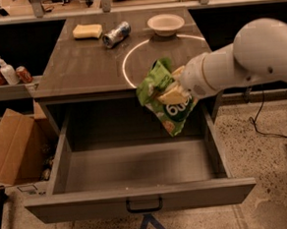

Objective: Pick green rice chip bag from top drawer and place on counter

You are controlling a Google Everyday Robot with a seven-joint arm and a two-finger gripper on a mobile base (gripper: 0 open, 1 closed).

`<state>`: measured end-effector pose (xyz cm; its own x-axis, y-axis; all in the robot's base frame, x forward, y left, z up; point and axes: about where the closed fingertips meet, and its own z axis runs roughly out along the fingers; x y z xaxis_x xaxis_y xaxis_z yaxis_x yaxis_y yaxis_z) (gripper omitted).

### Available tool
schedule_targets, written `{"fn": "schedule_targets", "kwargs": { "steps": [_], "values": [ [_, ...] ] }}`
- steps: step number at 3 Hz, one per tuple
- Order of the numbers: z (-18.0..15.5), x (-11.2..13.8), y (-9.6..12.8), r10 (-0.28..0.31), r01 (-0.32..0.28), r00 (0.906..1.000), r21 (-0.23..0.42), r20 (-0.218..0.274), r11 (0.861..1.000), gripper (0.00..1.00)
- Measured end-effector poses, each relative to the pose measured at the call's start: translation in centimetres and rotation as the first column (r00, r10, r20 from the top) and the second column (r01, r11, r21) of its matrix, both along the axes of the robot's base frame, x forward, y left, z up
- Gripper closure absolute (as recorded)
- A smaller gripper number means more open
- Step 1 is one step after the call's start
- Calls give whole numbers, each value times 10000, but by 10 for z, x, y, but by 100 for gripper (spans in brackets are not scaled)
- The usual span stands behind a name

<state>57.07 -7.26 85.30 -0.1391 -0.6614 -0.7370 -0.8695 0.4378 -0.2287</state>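
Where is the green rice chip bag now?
Camera view, right of centre: the green rice chip bag hangs in the gripper above the top drawer, just before the front edge of the counter.

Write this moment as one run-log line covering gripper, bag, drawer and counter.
gripper: over open top drawer, by counter front edge | jaws: shut on green rice chip bag | counter: bag not yet placed

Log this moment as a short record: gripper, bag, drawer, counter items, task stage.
gripper: shut on the chip bag, above the open drawer's back right, near the counter's front edge
chip bag: green, crinkled, held in the air
drawer: pulled open
counter: sponge, can on its side and bowl along the back
task stage: bag out of drawer, not yet on counter
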Motion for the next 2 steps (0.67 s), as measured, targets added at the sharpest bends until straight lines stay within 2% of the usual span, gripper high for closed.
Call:
{"fn": "schedule_targets", "kwargs": {
  "steps": [1,2],
  "values": [
    [40,44,-29,-856,848,9948,168,552,9963,100],
    [68,84,-33,-1294,1262,9866,378,992,9913,100]
  ]
}}
